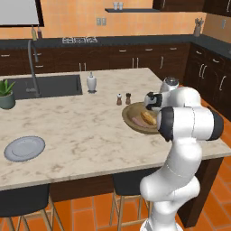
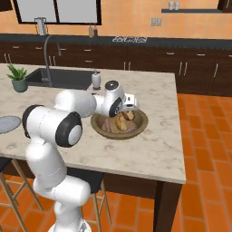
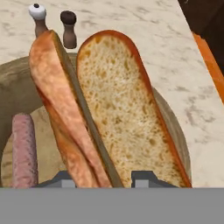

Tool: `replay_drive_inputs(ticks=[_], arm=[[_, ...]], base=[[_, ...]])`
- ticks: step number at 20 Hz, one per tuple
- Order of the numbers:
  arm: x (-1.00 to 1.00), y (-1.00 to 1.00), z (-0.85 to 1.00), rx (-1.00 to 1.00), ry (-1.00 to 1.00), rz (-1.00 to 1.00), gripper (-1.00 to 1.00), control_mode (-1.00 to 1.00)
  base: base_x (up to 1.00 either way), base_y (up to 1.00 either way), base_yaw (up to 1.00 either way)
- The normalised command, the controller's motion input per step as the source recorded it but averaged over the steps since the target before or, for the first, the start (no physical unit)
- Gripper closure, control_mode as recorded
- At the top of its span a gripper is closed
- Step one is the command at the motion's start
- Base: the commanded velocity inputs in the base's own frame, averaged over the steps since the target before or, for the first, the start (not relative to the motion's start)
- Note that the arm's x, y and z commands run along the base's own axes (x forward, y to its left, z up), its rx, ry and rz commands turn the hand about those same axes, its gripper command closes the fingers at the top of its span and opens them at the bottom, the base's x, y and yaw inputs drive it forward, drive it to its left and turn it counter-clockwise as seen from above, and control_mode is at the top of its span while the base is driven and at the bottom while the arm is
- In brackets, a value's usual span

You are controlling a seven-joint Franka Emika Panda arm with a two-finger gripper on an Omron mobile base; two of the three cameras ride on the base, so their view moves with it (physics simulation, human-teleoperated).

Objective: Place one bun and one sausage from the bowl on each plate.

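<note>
The tool (image 3: 104,177) is down in the bowl (image 1: 131,111), its two fingertips (image 3: 142,177) closed on the bun (image 3: 118,109), which fills the hand view as a split roll with its pale crumb face up and its brown crust half to the left. In the base views the bun (image 2: 121,121) shows as a small golden lump right under the white hand, inside the brown bowl (image 2: 138,128), which sits near the right edge of the marble surface (image 1: 85,122). A pink sausage (image 3: 24,151) lies in the bowl beside the bun, just apart from it on the bowl's floor; it shows in the left base view too (image 1: 137,120). The plate (image 1: 25,148) lies well apart, by the front left corner of the surface, flat and bare. Two small shakers (image 1: 123,99) stand just beyond the bowl's far rim. A white soap bottle (image 1: 91,82) stands near the sink (image 1: 45,85), and a potted plant (image 1: 6,94) stands at the left edge.
</note>
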Motion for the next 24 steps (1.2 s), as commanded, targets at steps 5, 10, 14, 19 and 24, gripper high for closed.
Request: replay_drive_inputs(ticks=[5, 10, 14, 19, 24], arm=[[-0.92, 0.46, 0.69, -0.02, 0.0, 0.0, 1.0, -1.0], [-0.4, 0.31, 0.0, -0.02, 0.02, 0.0, 1.0, -1.0], [0.0, 0.0, 0.0, 0.0, 0.0, 0.0, 1.0, 1.0], [0.0, 0.0, 0.0, 0.0, 0.0, 0.0, 1.0, 1.0], [0.0, 0.0, 0.0, 0.0, 0.0, 0.0, 1.0, 1.0]], base=[[0.0, 0.0, 0.0], [0.0, 0.0, 0.0], [-0.6, 0.87, 0.0], [-0.66, 1.0, 0.0], [-0.27, 1.0, 0.0]])
